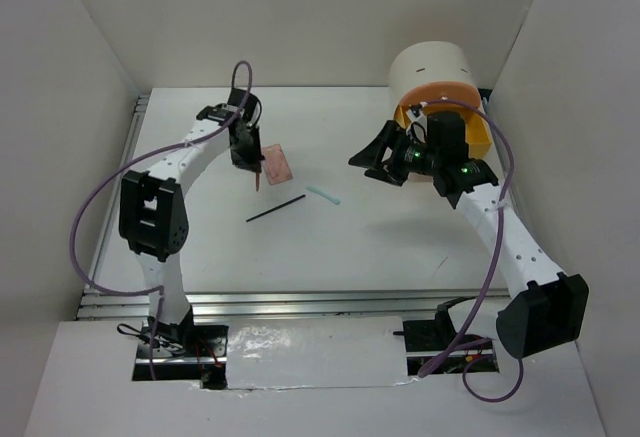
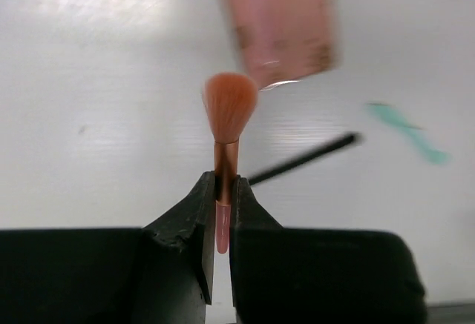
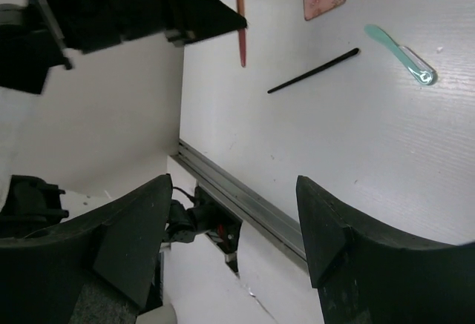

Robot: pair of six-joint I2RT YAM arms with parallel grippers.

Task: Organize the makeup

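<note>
My left gripper (image 1: pixel 254 169) is shut on the red-handled brush (image 2: pixel 228 109), bristles pointing to the back, above the table; it also shows in the right wrist view (image 3: pixel 240 20). The flat pink palette (image 1: pixel 277 164) lies just right of that gripper, blurred in the left wrist view (image 2: pixel 282 24). A thin black pencil (image 1: pixel 276 208) lies at the table's middle, with the mint-green stick (image 1: pixel 323 195) to its right. My right gripper (image 1: pixel 372 162) is open and empty, raised left of the drawer unit. The silver-grey case is out of view.
The round cream drawer unit (image 1: pixel 438 87) with an orange-yellow front stands at the back right, just behind my right wrist. White walls close the table on the left, back and right. A metal rail (image 1: pixel 300 302) runs along the near edge.
</note>
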